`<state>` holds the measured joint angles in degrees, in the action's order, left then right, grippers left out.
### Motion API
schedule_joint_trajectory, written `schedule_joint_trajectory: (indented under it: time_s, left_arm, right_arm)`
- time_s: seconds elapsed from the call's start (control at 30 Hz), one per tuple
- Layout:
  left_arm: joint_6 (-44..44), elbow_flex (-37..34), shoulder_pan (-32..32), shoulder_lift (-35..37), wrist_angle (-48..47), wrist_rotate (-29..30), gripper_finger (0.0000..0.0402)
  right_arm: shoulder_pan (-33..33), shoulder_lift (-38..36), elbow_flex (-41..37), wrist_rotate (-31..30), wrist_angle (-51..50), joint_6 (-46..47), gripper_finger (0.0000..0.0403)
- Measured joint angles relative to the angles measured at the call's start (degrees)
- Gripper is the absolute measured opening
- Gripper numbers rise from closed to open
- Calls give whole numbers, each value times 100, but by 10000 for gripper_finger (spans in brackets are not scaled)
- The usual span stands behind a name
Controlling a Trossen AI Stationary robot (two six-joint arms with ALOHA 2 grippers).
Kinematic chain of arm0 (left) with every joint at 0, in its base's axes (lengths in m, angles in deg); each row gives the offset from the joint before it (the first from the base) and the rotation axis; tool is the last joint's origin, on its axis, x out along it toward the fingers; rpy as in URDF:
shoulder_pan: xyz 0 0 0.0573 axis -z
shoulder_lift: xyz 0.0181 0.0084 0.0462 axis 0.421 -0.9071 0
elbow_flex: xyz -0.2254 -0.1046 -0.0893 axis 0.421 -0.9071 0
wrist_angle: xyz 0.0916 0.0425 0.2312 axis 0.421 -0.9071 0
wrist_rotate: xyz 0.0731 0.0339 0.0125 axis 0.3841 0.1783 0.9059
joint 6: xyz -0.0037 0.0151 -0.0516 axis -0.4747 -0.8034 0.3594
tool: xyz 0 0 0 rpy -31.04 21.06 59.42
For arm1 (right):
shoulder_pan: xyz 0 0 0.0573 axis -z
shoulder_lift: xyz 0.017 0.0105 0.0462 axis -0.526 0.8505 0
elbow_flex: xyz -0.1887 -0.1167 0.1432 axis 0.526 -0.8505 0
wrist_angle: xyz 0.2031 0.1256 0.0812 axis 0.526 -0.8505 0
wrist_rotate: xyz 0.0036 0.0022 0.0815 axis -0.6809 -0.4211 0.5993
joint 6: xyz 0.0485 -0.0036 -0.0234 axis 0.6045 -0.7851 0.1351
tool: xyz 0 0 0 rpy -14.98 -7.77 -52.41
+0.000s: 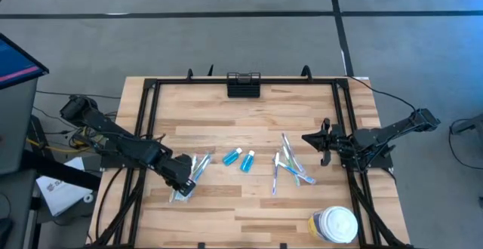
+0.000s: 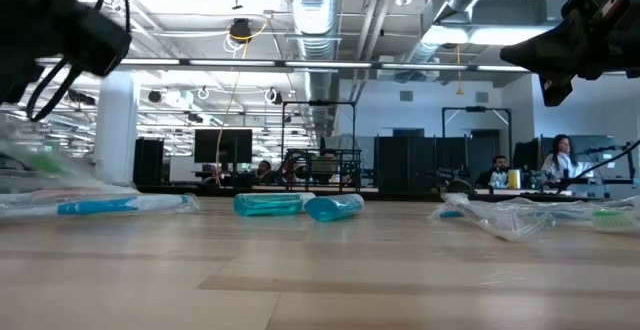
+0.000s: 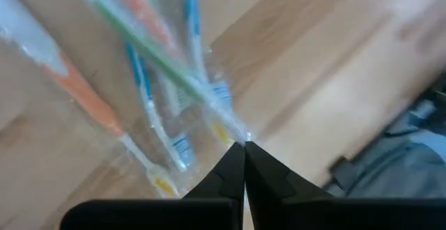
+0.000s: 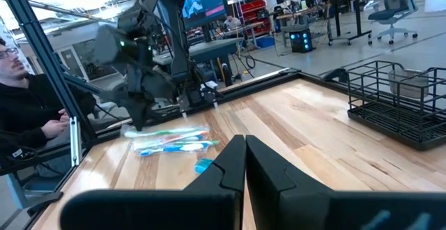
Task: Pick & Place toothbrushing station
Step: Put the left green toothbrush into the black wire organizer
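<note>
The black open-topped holder (image 1: 244, 85) stands at the middle of the table's far edge; in the right wrist view it shows as a wire basket (image 4: 397, 101). My left gripper (image 1: 181, 179) is at the near left, shut on one toothbrush in its own clear bag. My right gripper (image 1: 323, 139) is shut and empty, raised above the table's right side, its fingers (image 4: 233, 162) pointing toward the left arm. Two small blue bottles (image 1: 239, 159) lie mid-table. More bagged toothbrushes (image 1: 290, 167) lie to their right. My left gripper pinches the clear bag's plastic edge (image 3: 240, 136) between its two fingertips, coming slanting from above. How many layers it has I cannot tell. That end of the bag (image 2: 30, 155) rises off the wood, and the other end (image 2: 120, 205) lies on the table.
A round white-lidded jar with a yellow label (image 1: 334, 225) stands at the near right. A black frame (image 1: 147, 121) runs round the table. A seated person (image 4: 28, 97) shows beyond the table's left side.
</note>
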<state>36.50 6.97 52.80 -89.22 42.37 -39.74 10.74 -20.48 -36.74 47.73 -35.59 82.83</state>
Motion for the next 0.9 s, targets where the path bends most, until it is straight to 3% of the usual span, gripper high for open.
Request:
schedule_joint_trajectory:
  time_s: [0.27, 0.5, 0.73, 0.9]
  left_arm:
    - [-552, 148, -20, 821, 411, 882, 0]
    - [-1442, 151, -225, 1181, 1692, 1391, 0]
    - [-2087, 155, -915, 1081, 2745, 1319, 0]
    - [-2524, 150, -1534, 869, 3241, 804, 0]
  right_arm:
    - [-1, 0, 0, 1, -3, -48, 4]
    - [-4, 16, 0, 536, 325, -417, 4]
    - [-204, 763, 0, 717, 1409, -1243, 2]
    - [-390, 1630, 107, 715, 2134, -1831, 0]
